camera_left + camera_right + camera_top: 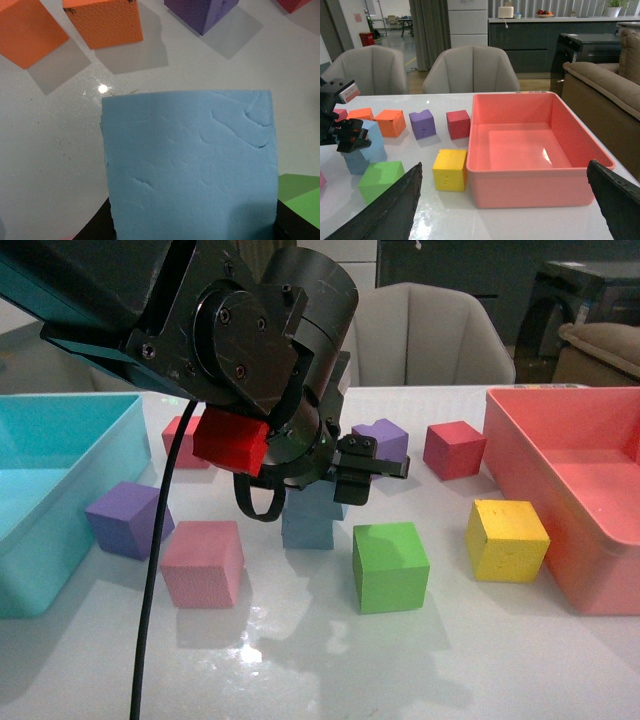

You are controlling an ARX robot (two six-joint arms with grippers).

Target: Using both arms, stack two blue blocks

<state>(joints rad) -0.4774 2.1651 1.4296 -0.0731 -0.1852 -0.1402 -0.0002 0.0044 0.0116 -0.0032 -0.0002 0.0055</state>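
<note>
Left arm point(250, 330) slanting down from the upper left of the front view, round wrist turned toward the camera, left gripper point(345, 480) low over the middle of the white table point(300, 660). Jaws closed against the sides of the upper blue block point(190, 165), black fingers point(95, 231) flush at its edges. That block sitting slightly askew on the lower blue block point(306, 532), just behind the gap between the pink cube point(203, 562) and the green cube point(390, 565). Right gripper point(505, 165) off to the side above the table, jaws spread wide, nothing between them. Counted: two blue blocks, two purple cubes point(128, 518), two orange cubes point(390, 122), two red cubes point(455, 450), one pink, one green, one yellow cube point(507, 538). One teal bin point(40, 570) at the left, one pink bin point(530, 192) at the right.
</note>
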